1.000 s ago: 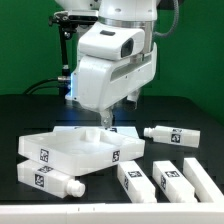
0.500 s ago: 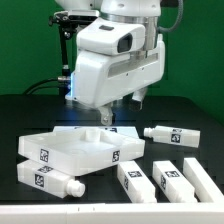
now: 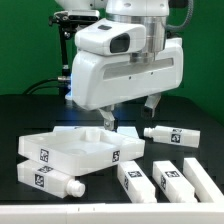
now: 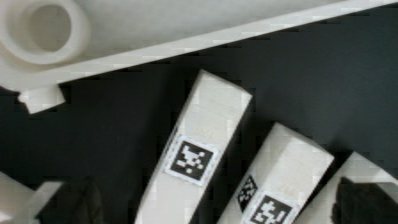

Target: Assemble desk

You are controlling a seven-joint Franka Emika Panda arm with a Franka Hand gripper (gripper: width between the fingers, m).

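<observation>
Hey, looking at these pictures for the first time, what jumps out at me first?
The bulky white robot arm fills the upper middle of the exterior view, its end effector open and empty above the black table. Beneath it lies the white square desk panel, with tagged legs side by side toward the exterior view's right.

The arm [image 3: 125, 75] is glossy white and boxy, with a rounded wrist bearing a dark oval recess [image 3: 121, 42] and two dark fingers [image 3: 152, 104].
</observation>
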